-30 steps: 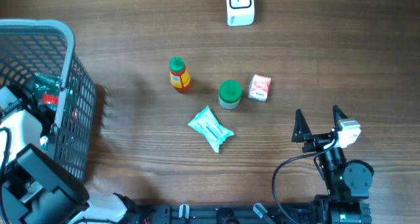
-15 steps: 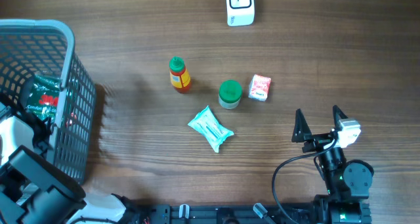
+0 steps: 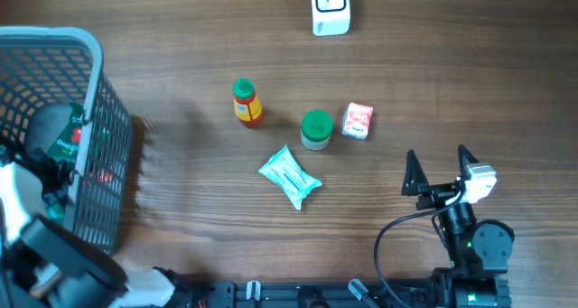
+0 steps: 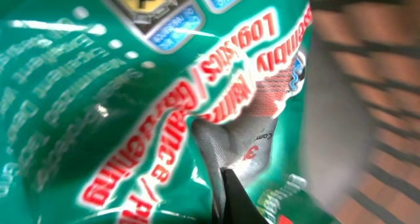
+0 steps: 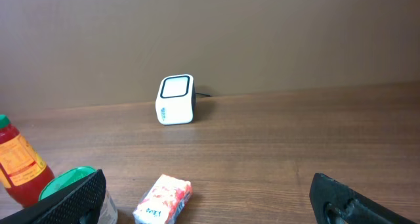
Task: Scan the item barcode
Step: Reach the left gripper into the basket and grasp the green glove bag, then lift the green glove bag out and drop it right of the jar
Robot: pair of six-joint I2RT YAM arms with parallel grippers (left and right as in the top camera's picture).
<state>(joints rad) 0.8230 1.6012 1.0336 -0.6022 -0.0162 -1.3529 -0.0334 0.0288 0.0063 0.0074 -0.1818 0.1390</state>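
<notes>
The item, a shiny green packet (image 4: 131, 99) with red and white lettering, fills the left wrist view. My left gripper (image 4: 223, 181) is shut on a grey fold of it, and only one black finger (image 4: 235, 201) shows. From overhead, the green packet (image 3: 65, 136) sits inside the grey basket (image 3: 54, 39) at the left, with the left arm reaching in. The white barcode scanner (image 3: 330, 8) stands at the far edge, and the right wrist view also shows the scanner (image 5: 176, 100). My right gripper (image 3: 441, 168) rests open near the front right, holding nothing.
Four things lie mid-table: an orange bottle with a green cap (image 3: 246, 103), a green-lidded jar (image 3: 315, 129), a red and white packet (image 3: 358, 120) and a pale blue pouch (image 3: 290, 176). The basket's mesh wall (image 3: 99, 163) stands between the left arm and the table.
My left gripper has shut on the green packet inside the basket, and the packet has shifted a little within it. The right arm has not moved.
</notes>
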